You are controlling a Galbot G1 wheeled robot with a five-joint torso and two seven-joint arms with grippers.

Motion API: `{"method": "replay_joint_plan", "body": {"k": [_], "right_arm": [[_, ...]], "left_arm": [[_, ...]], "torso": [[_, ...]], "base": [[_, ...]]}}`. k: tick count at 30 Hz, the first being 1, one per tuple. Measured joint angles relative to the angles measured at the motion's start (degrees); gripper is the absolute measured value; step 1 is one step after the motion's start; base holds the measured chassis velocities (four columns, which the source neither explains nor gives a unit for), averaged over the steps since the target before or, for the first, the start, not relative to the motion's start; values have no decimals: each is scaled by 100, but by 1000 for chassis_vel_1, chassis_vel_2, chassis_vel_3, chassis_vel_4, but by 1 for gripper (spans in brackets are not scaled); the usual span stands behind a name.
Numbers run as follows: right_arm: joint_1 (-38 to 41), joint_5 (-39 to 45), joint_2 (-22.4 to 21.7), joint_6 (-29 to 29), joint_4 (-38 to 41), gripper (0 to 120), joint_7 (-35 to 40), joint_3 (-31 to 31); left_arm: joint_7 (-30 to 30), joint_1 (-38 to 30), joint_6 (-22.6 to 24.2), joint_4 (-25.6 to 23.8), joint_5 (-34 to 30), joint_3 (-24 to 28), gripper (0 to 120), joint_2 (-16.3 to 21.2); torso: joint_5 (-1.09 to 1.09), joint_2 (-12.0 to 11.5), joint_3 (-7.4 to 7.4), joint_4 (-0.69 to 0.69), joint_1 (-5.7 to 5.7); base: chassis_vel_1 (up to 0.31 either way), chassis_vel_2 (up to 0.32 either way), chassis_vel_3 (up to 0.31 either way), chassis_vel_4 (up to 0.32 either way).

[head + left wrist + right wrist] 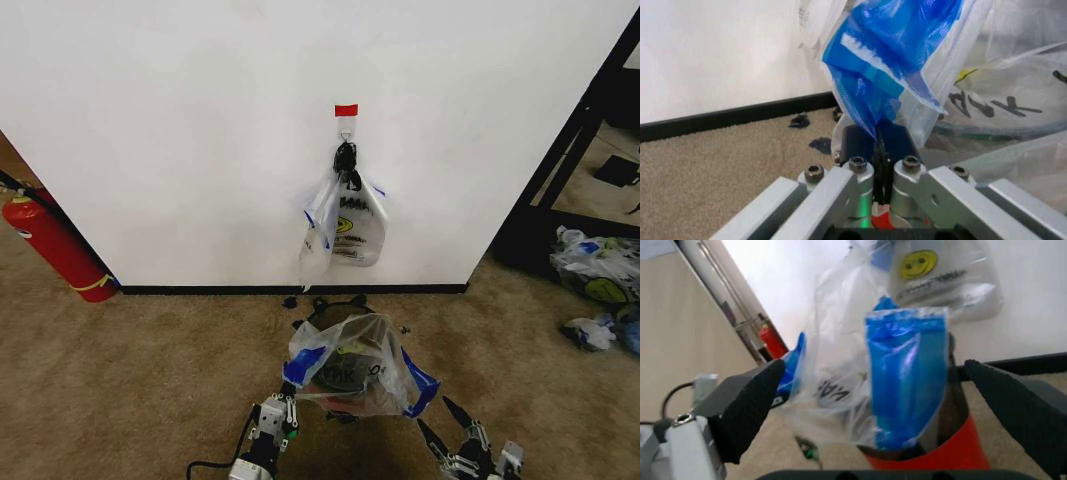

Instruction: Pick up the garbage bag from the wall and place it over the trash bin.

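The garbage bag (350, 360), thin clear plastic with blue handle loops, lies draped over the black mesh trash bin (330, 312) on the carpet in front of the wall (200, 120). My left gripper (283, 405) is shut on the bag's left blue handle (887, 60), pinched between its fingers (863, 165). My right gripper (435, 415) stands open just short of the right blue handle (907, 375), which hangs down the bin's side above its red base (947, 452). The hook under red tape (346, 110) carries other smiley bags (352, 225) bunched by a black knot.
A red fire extinguisher (55, 245) leans at the wall's left end. Stuffed clear bags (600, 275) lie on the floor at the right, beside a black frame (570, 150). Small dark scraps (800, 120) sit by the black baseboard (727, 117).
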Motion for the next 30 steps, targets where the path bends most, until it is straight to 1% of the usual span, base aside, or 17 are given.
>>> {"method": "replay_joint_plan", "body": {"k": [8,10,14,15,16,20,21,22,23,24,26,29,30], "right_arm": [[464,-234,224,-65,-185,99,518,-306],[585,-299,261,-91,-215,93,598,-408],[774,-339,273,-157,-203,74,654,-471],[800,-334,266,-173,-187,71,665,-470],[800,-334,266,-173,-187,71,665,-470],[862,-377,177,-301,-143,53,653,-407],[862,-390,166,-311,-147,52,638,-394],[866,-422,133,-348,-180,45,521,-343],[881,-444,109,-385,-230,41,375,-290],[881,-444,109,-385,-230,41,375,-290],[975,-494,60,-459,-389,32,-19,-158],[1152,-511,-19,-579,-577,20,-429,-28],[1152,-511,-19,-579,-577,20,-429,-28]], "left_arm": [[1,5,-1,2,6,2,0,46],[1,5,-1,0,5,-8,0,63],[0,9,-1,-2,-3,-23,0,80],[0,5,-1,-2,-6,-23,0,81],[0,5,-1,-2,-6,-23,0,81],[-2,-22,-1,8,-15,-16,0,66],[-2,-24,-1,9,-15,-13,0,64],[-2,-28,-1,16,-16,-8,0,61],[-2,-31,-1,23,-17,-5,0,60],[-2,-31,-1,23,-17,-5,0,60],[-3,-38,-1,39,-17,-1,0,58],[-5,-46,-1,51,-17,7,0,54],[-5,-46,-1,51,-17,7,0,54]], "torso": [[1,0,0,0,0],[1,0,0,1,0],[1,0,0,1,0],[1,0,0,0,0],[1,0,0,0,0],[1,0,0,0,0],[1,0,0,0,0],[0,0,0,0,0],[0,0,0,0,0],[0,0,0,0,0],[0,0,0,0,0],[1,0,0,1,0],[1,0,0,1,0]], "base": [[0,0,0,0],[0,0,0,0],[0,0,0,0],[0,0,0,0],[0,0,0,0],[0,0,0,0],[0,0,0,0],[0,0,0,0],[0,0,0,0],[0,0,0,0],[0,0,0,0],[0,0,0,0],[0,0,0,0]]}}
